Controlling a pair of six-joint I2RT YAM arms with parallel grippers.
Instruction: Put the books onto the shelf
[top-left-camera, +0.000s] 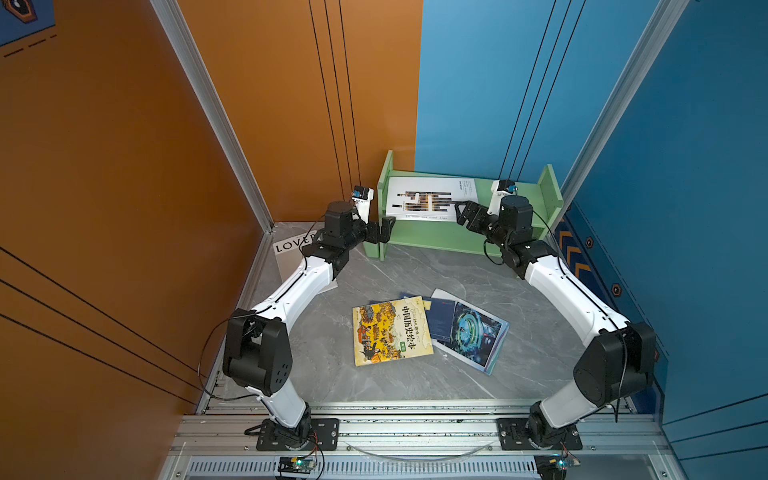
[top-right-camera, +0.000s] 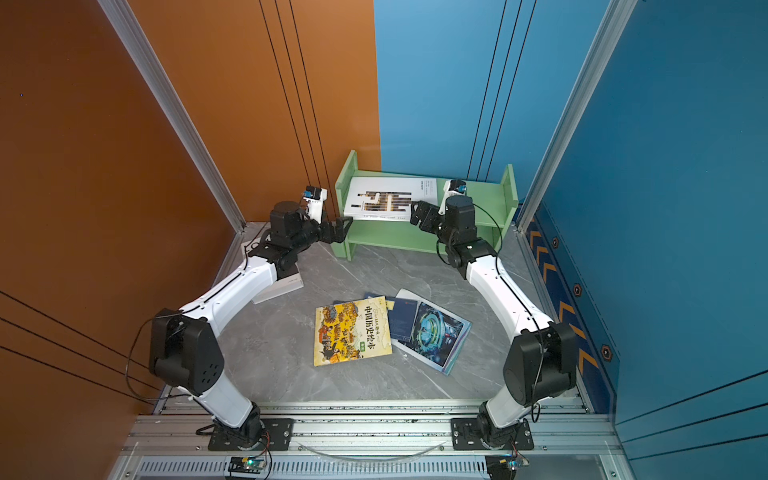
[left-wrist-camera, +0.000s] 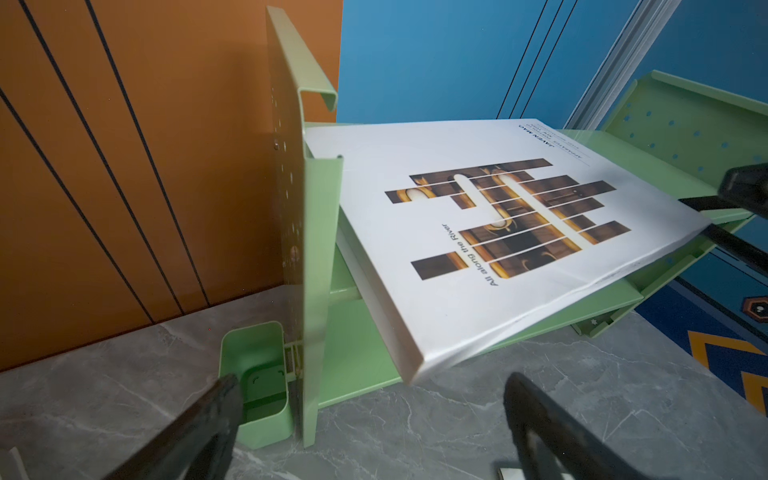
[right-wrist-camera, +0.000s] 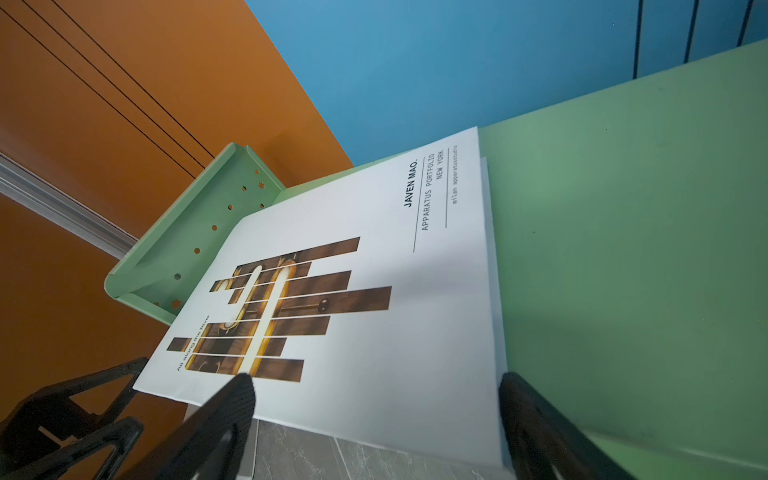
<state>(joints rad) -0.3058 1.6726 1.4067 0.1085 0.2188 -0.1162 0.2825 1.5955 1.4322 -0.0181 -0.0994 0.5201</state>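
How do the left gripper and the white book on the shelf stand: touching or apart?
Apart. The left wrist view shows table between the white book and both fingers of the left gripper.

A book (top-left-camera: 424, 197) lies atop the shelf (top-left-camera: 436, 241); other books (top-left-camera: 390, 330) overlap on the table (top-left-camera: 415, 270) before it.

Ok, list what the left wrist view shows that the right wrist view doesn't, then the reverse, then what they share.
Only the left wrist view: the small green cup clipped to the shelf, and the end panel away from the cup. Only the right wrist view: the cover's small print, legible as APPARATUS PORTFOLIO NEW YORK. Both: the white book lying cover-up on the upper tier, the end panel by the cup, the grey tabletop, the orange wall and blue wall.
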